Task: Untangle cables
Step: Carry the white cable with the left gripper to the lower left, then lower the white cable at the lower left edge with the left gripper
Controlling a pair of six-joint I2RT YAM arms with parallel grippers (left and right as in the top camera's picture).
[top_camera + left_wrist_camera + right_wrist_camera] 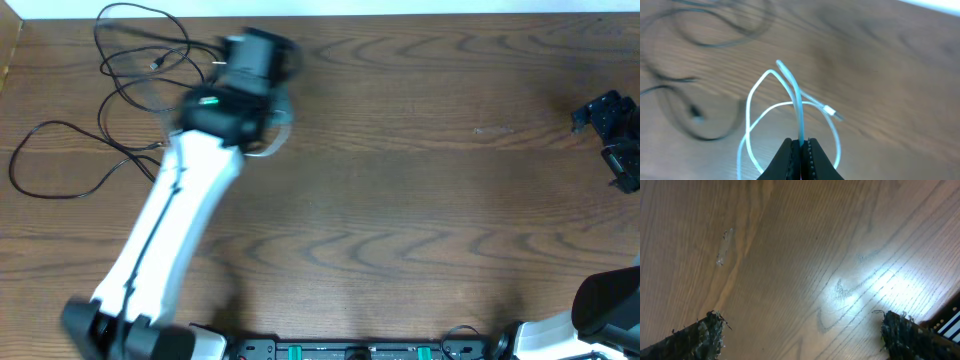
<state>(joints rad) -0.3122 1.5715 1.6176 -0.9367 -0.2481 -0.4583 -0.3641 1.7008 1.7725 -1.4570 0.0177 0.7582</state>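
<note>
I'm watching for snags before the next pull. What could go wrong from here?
1. The left jaws are shut on a thin fold of the white cable; a quick pull may let it slip out.
2. Its free loops cross each other, so tugging could tighten them into a knot.
3. The black cables lie close to the far-left corner of the table; any unseen snag could drag them off.

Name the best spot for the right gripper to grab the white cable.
Probably the white cable just behind its plug, approached from the right: that end sticks out clear of the loops, and the left gripper pinches the folded middle.
</note>
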